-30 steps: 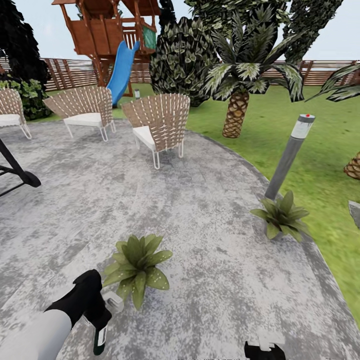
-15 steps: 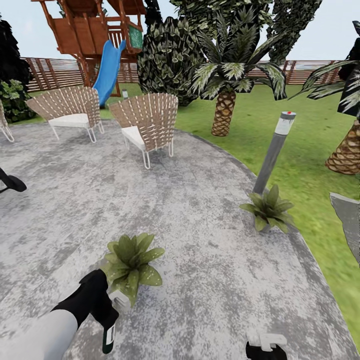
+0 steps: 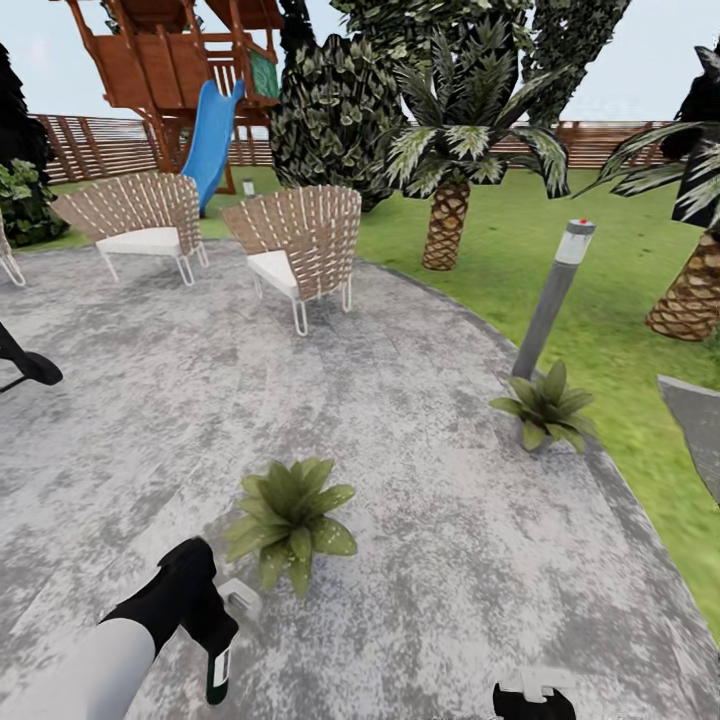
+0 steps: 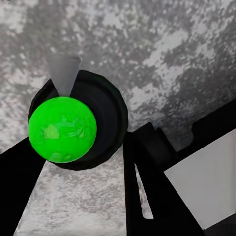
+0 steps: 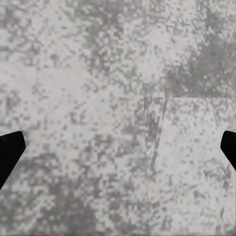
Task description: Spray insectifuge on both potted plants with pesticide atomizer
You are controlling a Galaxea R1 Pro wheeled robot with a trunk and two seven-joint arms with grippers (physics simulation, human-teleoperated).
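At lower left, the left gripper (image 3: 212,625) clamps the dark, glossy pesticide atomizer (image 3: 222,655) beside a spiky-leaved potted plant (image 3: 290,522) on mottled grey patio (image 3: 400,420); the right gripper (image 3: 533,700) spreads apart at the bottom edge.

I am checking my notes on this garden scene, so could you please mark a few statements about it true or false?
1. The left gripper holds the pesticide atomizer. True.
2. The nearer potted plant stands on the lawn. False: it stands on the paved patio.
3. The farther potted plant sits at the foot of a grey bollard lamp. True.
4. The right gripper grips a plant leaf. False: its fingers are spread over bare paving.
5. The slide is red. False: it is blue.
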